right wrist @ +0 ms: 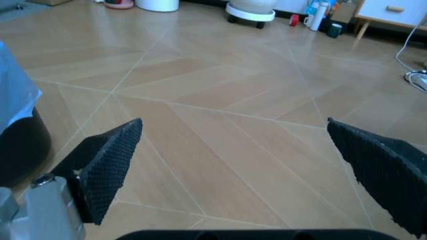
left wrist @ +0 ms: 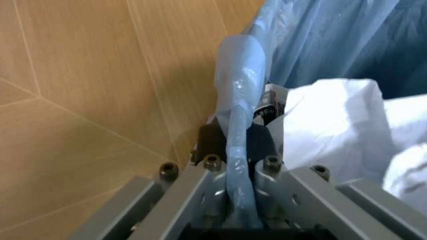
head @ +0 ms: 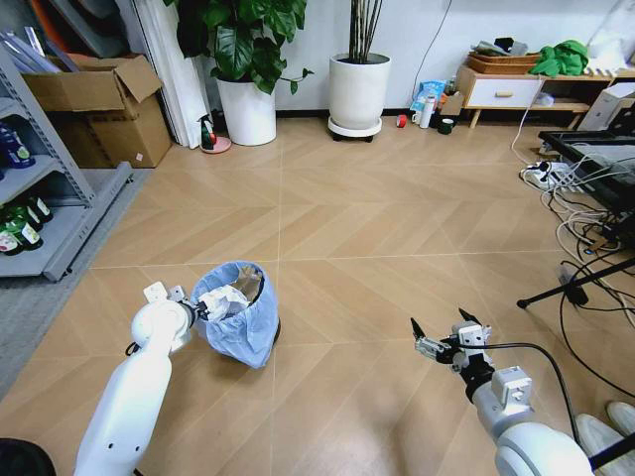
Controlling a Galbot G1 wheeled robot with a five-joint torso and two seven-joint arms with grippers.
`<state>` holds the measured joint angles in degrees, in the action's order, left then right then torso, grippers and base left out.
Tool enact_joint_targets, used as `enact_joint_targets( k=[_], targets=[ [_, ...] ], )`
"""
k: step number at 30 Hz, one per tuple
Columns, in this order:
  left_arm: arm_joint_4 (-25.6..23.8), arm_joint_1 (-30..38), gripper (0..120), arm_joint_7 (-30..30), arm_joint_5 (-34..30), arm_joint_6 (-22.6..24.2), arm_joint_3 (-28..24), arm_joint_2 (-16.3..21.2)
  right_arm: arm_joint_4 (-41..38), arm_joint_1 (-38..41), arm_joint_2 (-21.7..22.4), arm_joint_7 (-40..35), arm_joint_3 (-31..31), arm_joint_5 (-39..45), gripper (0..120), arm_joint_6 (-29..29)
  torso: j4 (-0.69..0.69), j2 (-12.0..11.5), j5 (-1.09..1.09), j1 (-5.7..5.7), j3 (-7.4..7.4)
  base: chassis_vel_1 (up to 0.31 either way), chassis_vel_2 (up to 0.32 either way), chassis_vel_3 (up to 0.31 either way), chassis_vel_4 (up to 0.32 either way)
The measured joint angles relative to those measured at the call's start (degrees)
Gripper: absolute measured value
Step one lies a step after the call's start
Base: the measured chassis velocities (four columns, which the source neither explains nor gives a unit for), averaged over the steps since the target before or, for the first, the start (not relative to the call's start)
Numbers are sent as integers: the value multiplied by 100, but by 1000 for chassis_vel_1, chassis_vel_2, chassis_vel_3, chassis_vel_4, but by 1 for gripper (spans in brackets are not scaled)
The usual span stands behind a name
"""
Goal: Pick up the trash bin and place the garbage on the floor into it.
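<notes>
While your left gripper [head: 201, 309] is clamped shut on the rim of the trash bin [head: 241, 319], pinching its blue liner between the fingers [left wrist: 263, 145], the bin sits on the wood floor [head: 377, 218] just in front of you, with white paper [head: 224, 300] inside. Your right gripper [head: 442, 330] hovers over bare floor, well apart from the bin, its fingers spread wide open.

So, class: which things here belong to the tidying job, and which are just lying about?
Job: trash bin, white paper wads inside it, left gripper clamping its rim, right gripper with jaws open.
Lying about: plant pots, cardboard box, cables.
</notes>
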<state>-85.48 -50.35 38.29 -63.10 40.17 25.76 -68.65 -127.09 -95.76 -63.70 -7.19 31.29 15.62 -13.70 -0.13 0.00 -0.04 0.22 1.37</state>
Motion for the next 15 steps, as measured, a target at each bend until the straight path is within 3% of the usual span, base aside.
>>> enact_joint_targets(
  k=[15],
  targets=[
    [-233, -285, 54, -661, 259, -139, -39, 177, -98, -66, -119, 8, 59, -77, 100, 10, 0, 0, -3, 0, 0, 0, 0, 0, 0]
  ],
)
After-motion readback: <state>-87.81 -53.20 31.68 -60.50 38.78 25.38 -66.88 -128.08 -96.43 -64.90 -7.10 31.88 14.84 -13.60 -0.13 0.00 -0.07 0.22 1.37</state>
